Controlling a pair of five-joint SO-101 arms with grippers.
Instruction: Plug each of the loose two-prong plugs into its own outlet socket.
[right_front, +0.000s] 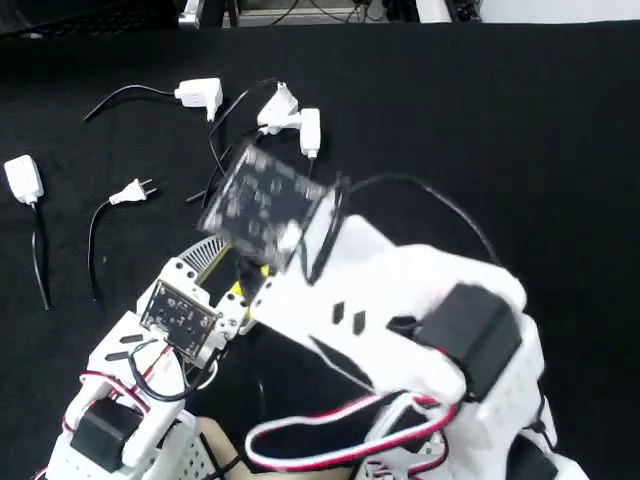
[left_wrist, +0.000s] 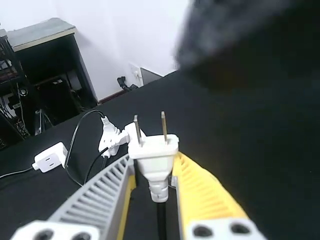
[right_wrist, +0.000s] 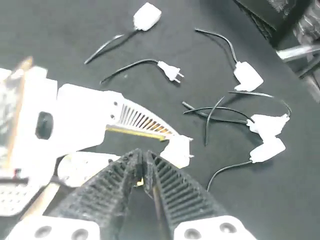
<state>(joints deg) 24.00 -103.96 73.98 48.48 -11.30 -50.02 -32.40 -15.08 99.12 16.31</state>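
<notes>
The left tool (left_wrist: 154, 160), one ribbed grey finger and one yellow, is clamped on the body of a white two-prong plug (left_wrist: 152, 147). The prongs point away from the wrist and the black cable runs back between the fingers. The pick-up looks done, so the step in hand is the carry to a socket.

In the high view, a pair of white outlet socket blocks (right_front: 310, 130) lies at about 1 o'clock from that tool, well apart from it on the black bench (right_front: 520, 120). Another white socket block (right_front: 200, 95) sits near 12 o'clock.

The next move calls for lining the prongs up with a socket's slots. The light block may slide, so it probably needs steadying. The right tool (right_wrist: 145, 156), its black ribbed fingers pressed together on nothing, hangs near the left one. A second loose white plug (right_front: 132, 192) waits at 10 o'clock.
</notes>
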